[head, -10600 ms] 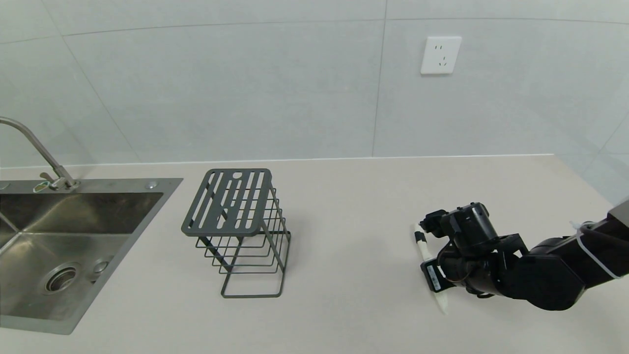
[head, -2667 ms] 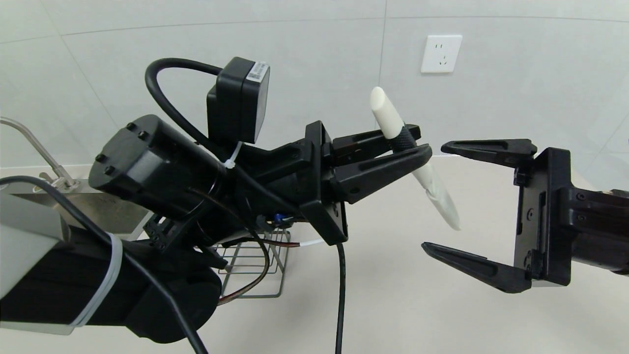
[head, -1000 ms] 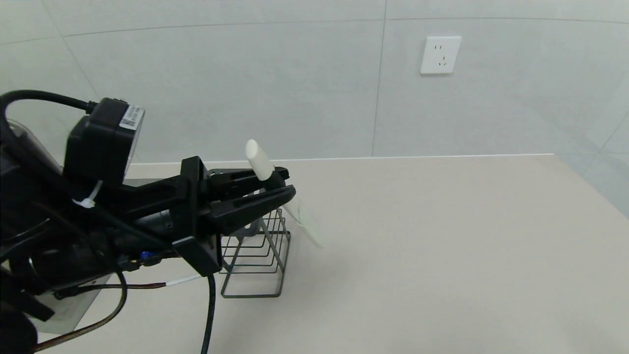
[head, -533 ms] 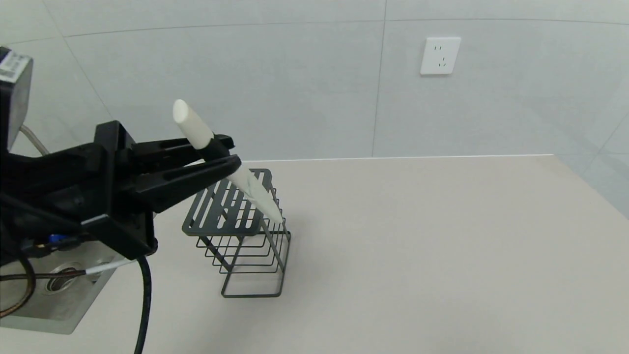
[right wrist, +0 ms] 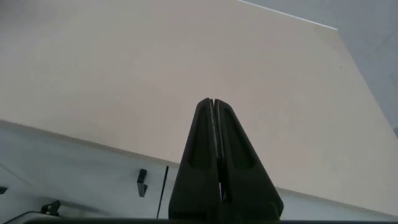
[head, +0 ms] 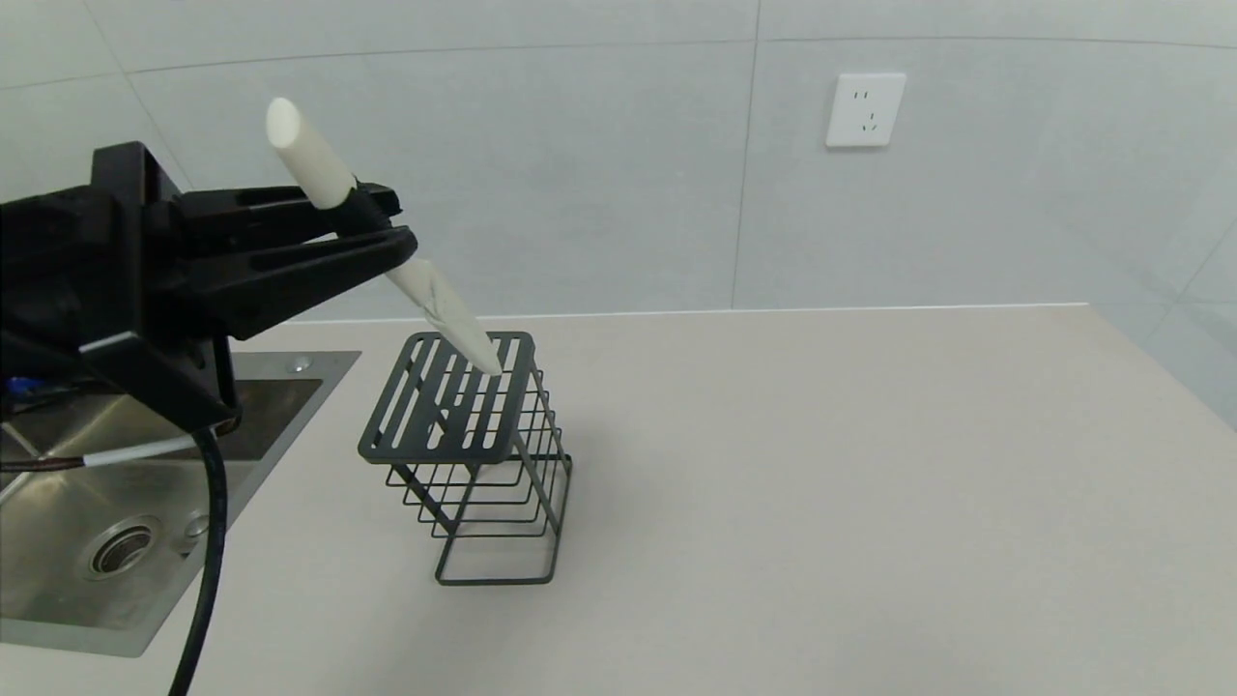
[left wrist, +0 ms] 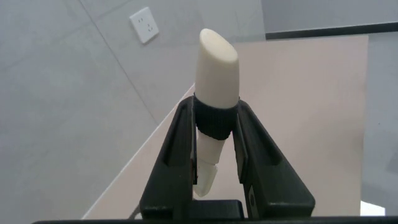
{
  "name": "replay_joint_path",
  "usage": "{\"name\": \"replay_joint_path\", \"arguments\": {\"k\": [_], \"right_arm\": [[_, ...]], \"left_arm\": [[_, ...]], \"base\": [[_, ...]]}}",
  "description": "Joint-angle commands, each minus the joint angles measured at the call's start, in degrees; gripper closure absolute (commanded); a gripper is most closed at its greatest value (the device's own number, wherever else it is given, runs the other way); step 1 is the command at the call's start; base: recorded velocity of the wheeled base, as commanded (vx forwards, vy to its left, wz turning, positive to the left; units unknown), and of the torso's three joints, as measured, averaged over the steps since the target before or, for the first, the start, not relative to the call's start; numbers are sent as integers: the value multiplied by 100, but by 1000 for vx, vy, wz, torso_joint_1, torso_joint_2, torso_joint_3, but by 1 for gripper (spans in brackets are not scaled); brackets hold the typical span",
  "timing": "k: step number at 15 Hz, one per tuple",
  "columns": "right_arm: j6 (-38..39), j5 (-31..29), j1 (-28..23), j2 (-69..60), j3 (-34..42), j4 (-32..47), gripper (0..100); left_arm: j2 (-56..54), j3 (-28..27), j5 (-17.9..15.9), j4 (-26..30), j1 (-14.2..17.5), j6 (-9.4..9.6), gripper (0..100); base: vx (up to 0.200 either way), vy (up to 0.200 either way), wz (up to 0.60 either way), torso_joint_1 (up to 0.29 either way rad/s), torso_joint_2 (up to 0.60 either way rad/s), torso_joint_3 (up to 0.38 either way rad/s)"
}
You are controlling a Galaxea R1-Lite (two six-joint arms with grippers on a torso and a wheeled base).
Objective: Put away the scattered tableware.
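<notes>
My left gripper (head: 372, 227) is shut on a white knife (head: 430, 295) at the black band between handle and blade. The knife tilts, its cream handle (head: 300, 150) up and to the left, its blade tip just above the slotted top of the dark wire rack (head: 454, 396) on the counter. In the left wrist view the handle (left wrist: 217, 68) stands up between the fingers (left wrist: 180, 140) of my left gripper (left wrist: 216, 121). My right gripper (right wrist: 214, 109) is shut with nothing in it, over bare counter.
A steel sink (head: 97, 483) lies in the counter to the left of the rack. A wall socket (head: 867, 108) sits on the tiled wall behind. The beige counter (head: 821, 483) stretches open to the right of the rack.
The right gripper passed the knife to my left gripper and withdrew from the head view. Over the last second the left gripper rose and moved left, bringing the blade tip over the rack top.
</notes>
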Motion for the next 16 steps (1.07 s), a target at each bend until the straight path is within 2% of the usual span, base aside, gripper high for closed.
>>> {"name": "replay_joint_path", "arguments": {"k": [1,3,4,7,9,10,11,12,16], "right_arm": [[-30,0,-327,75,2,16,100],[-109,35,-397,75,2,-2,100],[-109,53,-397,75,2,-10,100],[-636,1037,-380,66,2,-37,100],[-654,1292,-371,58,2,-28,100],[-654,1371,-160,58,2,-28,100],[-592,1318,499,-48,2,-19,100],[-232,887,675,-118,2,-10,100],[454,88,367,-391,11,16,100]], "left_arm": [[46,-65,2,87,3,67,100],[108,-74,2,157,3,295,100],[108,-74,2,157,12,304,100],[231,-144,-77,149,3,427,100],[363,-153,-200,149,3,550,100],[424,-153,-200,149,3,568,100],[495,-171,-200,149,3,568,100],[609,-258,-200,131,3,568,100],[644,-408,-200,157,12,568,100]], "base": [[0,0,0,0,0,0],[0,0,0,0,0,0],[0,0,0,0,0,0],[0,0,0,0,0,0],[0,0,0,0,0,0],[0,0,0,0,0,0],[0,0,0,0,0,0],[0,0,0,0,0,0],[0,0,0,0,0,0]]}}
